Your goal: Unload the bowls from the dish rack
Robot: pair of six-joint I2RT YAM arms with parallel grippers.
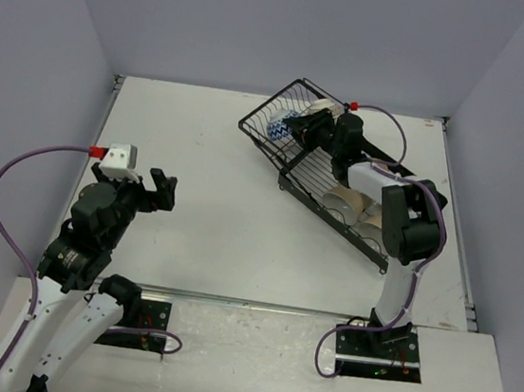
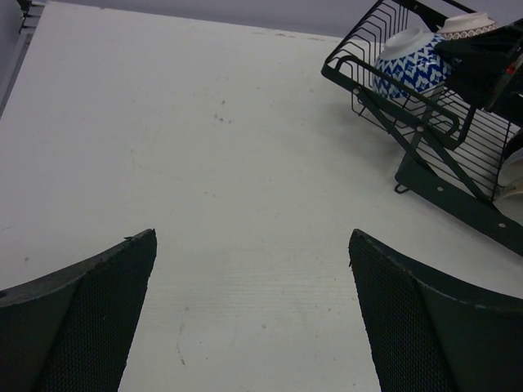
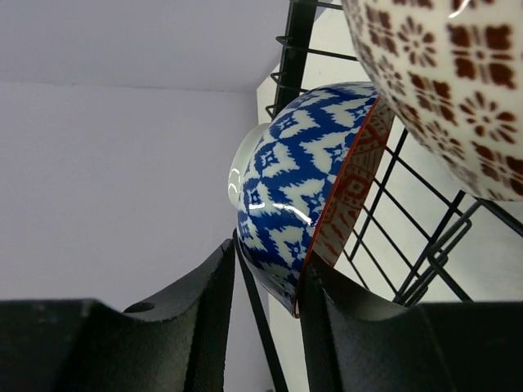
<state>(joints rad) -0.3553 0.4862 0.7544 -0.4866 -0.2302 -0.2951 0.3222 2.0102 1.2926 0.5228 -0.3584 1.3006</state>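
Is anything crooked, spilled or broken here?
The dish rack sits slanted across the table, not square with its edges. The blue zigzag bowl stands on its edge inside. Nothing looks spilled or broken.

Black wire dish rack [image 1: 311,170] lies diagonally at table's far right: blue-and-white zigzag bowl [image 3: 294,196] on edge in basket end, white bowl with brown flower pattern [image 3: 449,73] just beside, tan bowls [image 1: 342,204] in long tray.

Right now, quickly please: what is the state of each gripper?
Left gripper: open, holding nothing.
Right gripper: set around the rim of the blue bowl; whether it grips cannot be told.
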